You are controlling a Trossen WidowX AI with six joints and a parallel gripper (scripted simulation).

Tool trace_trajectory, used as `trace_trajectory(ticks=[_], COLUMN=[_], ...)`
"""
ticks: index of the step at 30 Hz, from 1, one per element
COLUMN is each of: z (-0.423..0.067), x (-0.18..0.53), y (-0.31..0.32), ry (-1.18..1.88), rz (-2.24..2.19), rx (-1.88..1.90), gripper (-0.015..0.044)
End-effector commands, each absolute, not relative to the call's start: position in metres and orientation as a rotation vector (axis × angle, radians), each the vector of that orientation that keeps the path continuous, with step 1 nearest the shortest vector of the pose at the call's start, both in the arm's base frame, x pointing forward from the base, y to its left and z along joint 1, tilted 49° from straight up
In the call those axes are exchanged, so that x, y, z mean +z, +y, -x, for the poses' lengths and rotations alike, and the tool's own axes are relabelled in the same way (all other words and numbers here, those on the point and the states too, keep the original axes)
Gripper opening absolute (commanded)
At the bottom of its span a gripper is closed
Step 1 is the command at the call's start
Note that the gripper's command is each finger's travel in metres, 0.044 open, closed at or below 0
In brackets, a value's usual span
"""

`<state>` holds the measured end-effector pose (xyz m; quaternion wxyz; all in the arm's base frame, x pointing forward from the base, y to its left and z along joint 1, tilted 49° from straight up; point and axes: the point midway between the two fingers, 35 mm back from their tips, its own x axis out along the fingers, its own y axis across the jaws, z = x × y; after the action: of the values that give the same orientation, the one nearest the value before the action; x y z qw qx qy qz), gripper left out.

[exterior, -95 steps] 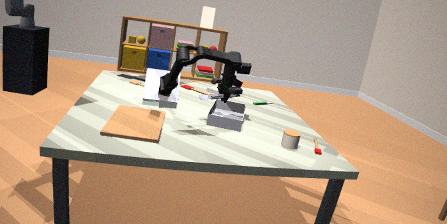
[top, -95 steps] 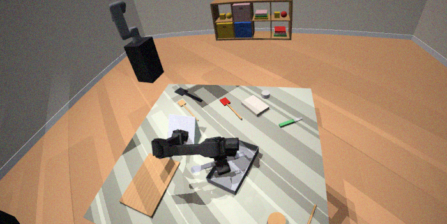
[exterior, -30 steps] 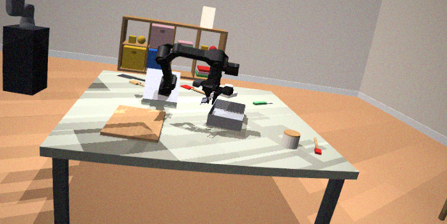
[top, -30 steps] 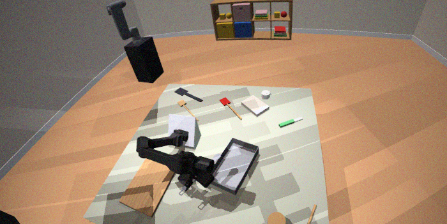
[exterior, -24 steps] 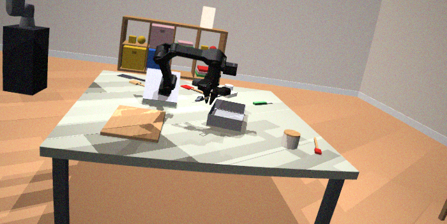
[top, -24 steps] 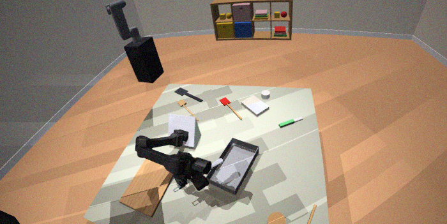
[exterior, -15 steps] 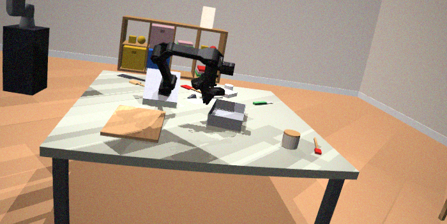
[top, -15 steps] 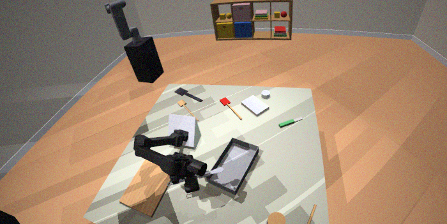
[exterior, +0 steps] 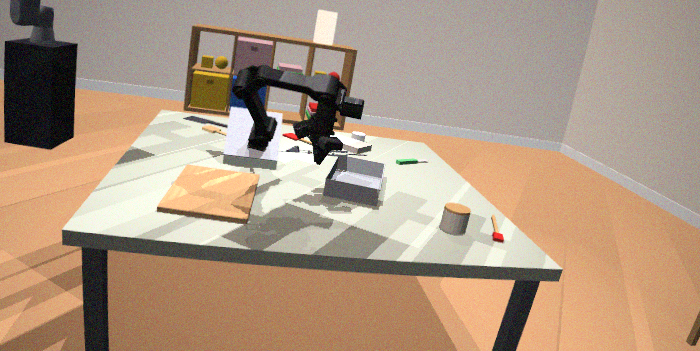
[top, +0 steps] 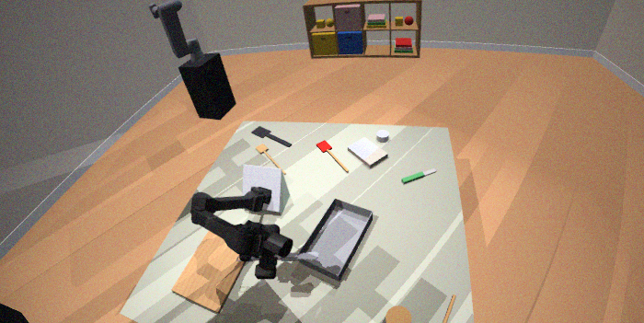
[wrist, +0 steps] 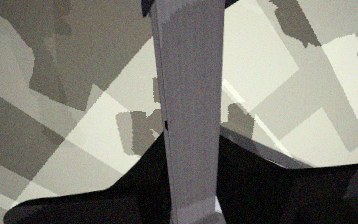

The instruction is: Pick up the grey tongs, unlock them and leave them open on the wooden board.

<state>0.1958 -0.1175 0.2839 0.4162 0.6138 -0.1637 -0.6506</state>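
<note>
The grey tongs [top: 309,256] [wrist: 192,90] are held in the air by my gripper [top: 266,268] [exterior: 321,153] [wrist: 184,133], which is shut on them. They lie about level, one end reaching toward the near left corner of the roasting tin [top: 356,247] [exterior: 350,192], the other toward the board. In the wrist view one broad grey arm runs between the black fingers; the other arm is hidden behind it, and I cannot tell whether the lock is engaged. The wooden board [top: 207,278] [exterior: 210,193] lies flat on the table, left of my gripper, with nothing on it.
A white slanted block [top: 262,177] [exterior: 252,132] stands by the arm's base, behind the board. A wooden-lidded can [exterior: 455,219] and a small red-ended tool [exterior: 497,234] are at the near right. A green-handled knife [top: 414,177] [exterior: 407,161] lies farther back.
</note>
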Motion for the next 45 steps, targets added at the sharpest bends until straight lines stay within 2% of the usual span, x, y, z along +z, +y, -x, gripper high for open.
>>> trace_trajectory(ticks=[1, 22, 45], z=[-0.189, -0.147, -0.100], x=[0.283, 0.270, 0.264], y=[-0.122, -0.158, -0.182], ry=[-0.386, -0.128, 0.124], rz=[-1.538, -1.512, -1.559], rx=[-1.660, -1.848, -1.878], gripper=[-0.0150, -0.0150, -0.0150])
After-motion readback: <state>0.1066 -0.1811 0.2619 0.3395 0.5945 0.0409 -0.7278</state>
